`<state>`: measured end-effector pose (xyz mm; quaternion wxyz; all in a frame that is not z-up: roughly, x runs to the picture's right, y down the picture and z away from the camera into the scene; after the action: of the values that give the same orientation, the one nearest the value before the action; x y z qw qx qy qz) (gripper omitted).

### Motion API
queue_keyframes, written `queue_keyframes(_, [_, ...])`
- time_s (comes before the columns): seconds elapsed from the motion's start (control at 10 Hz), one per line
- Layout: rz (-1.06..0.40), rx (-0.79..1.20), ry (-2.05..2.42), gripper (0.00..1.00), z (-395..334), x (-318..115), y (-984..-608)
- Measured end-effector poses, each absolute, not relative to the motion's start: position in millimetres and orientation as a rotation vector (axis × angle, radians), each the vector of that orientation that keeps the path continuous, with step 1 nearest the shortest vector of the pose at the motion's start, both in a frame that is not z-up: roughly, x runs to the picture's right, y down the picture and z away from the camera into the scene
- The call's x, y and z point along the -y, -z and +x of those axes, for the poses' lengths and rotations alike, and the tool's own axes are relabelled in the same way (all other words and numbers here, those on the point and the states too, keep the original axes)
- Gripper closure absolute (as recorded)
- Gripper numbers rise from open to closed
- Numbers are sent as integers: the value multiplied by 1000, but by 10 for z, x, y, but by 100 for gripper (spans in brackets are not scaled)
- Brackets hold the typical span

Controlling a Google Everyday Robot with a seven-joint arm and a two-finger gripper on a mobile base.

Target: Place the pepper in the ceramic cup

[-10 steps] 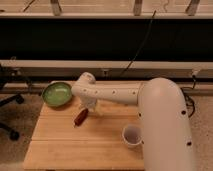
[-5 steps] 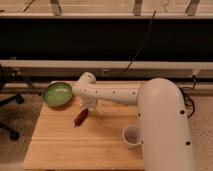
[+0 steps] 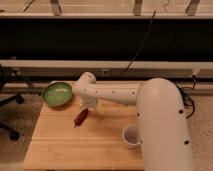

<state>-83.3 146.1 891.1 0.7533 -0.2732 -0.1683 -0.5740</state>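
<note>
Wooden planks make up the counter (image 3: 60,145), and two containers stand on it. A green bowl (image 3: 57,93) sits near the far left corner, at about 10 o'clock from the counter's middle, with only its own glossy green inside and a pale glare showing. A white ceramic cup (image 3: 132,136) stands upright toward the near right, at about 4 o'clock from the middle, close against the robot's bulky white body; only its pale inner wall shows. The pepper (image 3: 81,116), reddish-brown and elongated, lies on the bare wood between the two, tilted so its upper end points toward 1 o'clock. It is at about 5 o'clock from the bowl and 10 o'clock from the cup, well apart from the cup. The white arm (image 3: 115,93) reaches from the body at the right across the far part of the counter toward 9 o'clock, its rounded wrist ending just beside the bowl's rim. The gripper (image 3: 92,105) hangs down from that wrist, low over the wood, at about 1 o'clock from the pepper and very close to its upper end. It is spread open; whether it touches the pepper cannot be told.
</note>
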Motion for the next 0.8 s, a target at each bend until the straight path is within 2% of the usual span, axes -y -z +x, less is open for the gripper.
queue_keyframes(0.4, [-640, 402, 1290, 21, -1173, -1668, -8876])
queue_keyframes(0.5, [-646, 409, 1296, 25, -1201, -1687, -8871])
queue_keyframes(0.6, [-649, 425, 1299, 38, -1248, -1705, -8861])
queue_keyframes(0.8, [-647, 440, 1293, 55, -1246, -1703, -8851])
